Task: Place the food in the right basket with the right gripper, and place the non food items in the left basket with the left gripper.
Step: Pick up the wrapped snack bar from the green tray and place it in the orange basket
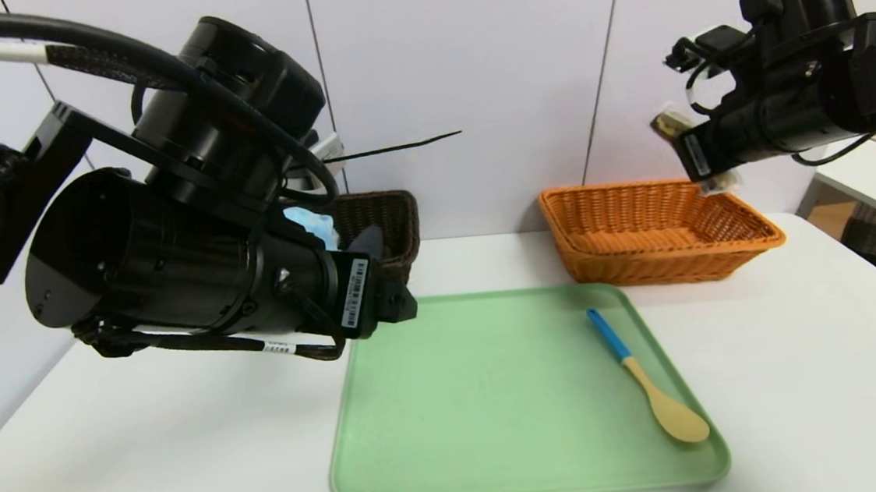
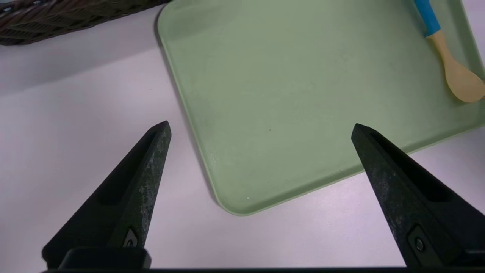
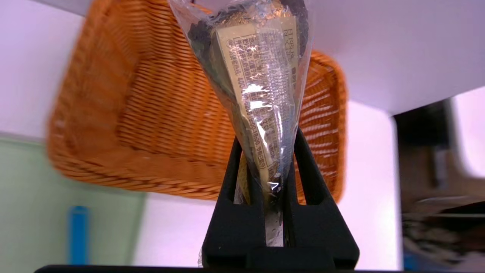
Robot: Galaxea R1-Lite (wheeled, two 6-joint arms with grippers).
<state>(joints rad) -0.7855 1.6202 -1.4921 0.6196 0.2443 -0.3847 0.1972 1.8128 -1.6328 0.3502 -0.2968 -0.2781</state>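
The food (image 3: 261, 76), a clear-wrapped snack packet, was clamped in the closed right hand (image 3: 265, 151) above the right basket (image 1: 660, 232) and not yet released; that basket looked otherwise empty. In the left basket (image 1: 385, 219) a light-blue pouf (image 1: 315, 226) was already seen, partly hidden by the left arm. The yellow spoon (image 1: 647, 374) lay untouched on the green tray (image 1: 489, 398) on the desk (image 1: 808, 373). The left hand (image 2: 261, 127) was held wide open and empty over the tray's near corner. Nothing was seen blocking either basket.
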